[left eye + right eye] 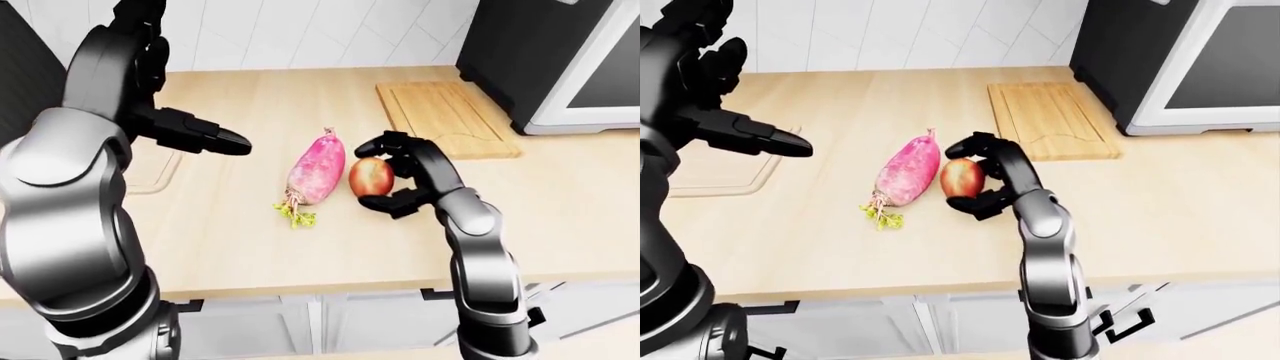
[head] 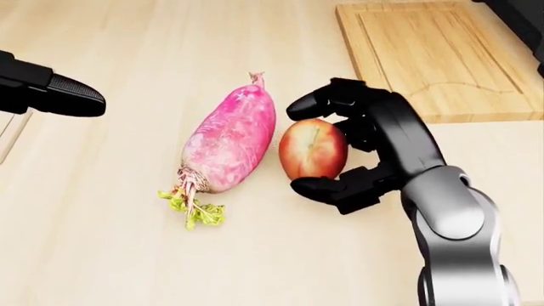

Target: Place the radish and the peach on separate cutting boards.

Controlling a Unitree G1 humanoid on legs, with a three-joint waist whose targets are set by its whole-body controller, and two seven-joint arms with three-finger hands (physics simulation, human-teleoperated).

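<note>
A pink radish (image 2: 229, 137) with a green tuft lies on the wooden counter, mid view. A red-yellow peach (image 2: 319, 153) sits just right of it, touching or nearly touching. My right hand (image 2: 301, 148) wraps the peach from the right, fingers over its top and thumb under its lower side, with the peach still on the counter. My left hand (image 2: 68, 95) hovers left of the radish, fingers stretched out and empty. A wooden cutting board (image 2: 425, 57) lies at upper right. A paler board (image 1: 720, 169) lies at left, partly hidden by my left arm.
A black and white appliance (image 1: 560, 60) stands at the upper right, right beside the wooden board. A tiled wall (image 1: 320, 30) runs along the top of the view. The counter's near edge (image 1: 300, 281) is at the bottom, with cabinet fronts below.
</note>
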